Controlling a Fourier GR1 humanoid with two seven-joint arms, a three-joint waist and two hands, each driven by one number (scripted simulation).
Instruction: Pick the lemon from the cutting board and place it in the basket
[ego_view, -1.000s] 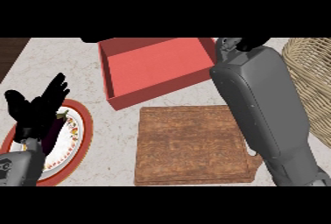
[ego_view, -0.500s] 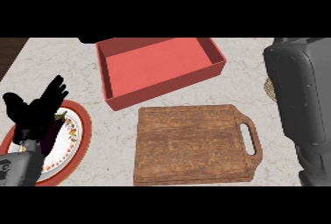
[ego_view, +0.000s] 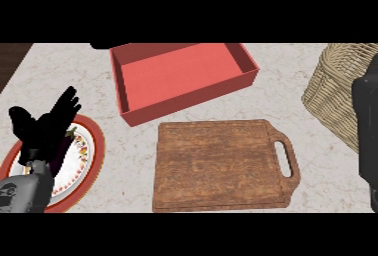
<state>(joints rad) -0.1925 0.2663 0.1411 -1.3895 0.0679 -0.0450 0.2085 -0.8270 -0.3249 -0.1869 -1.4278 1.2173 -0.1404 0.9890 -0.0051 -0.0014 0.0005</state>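
The board (ego_view: 220, 165) lies bare mid-bench; the lemon is out of sight. The basket (ego_view: 336, 90) stands at the right edge. The left hand (ego_view: 46, 127) rests over a plate (ego_view: 87, 155), fingers spread. The right hand's fingers: cannot tell.

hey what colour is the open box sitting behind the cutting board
The box is salmon red inside and out, seen in the head view.
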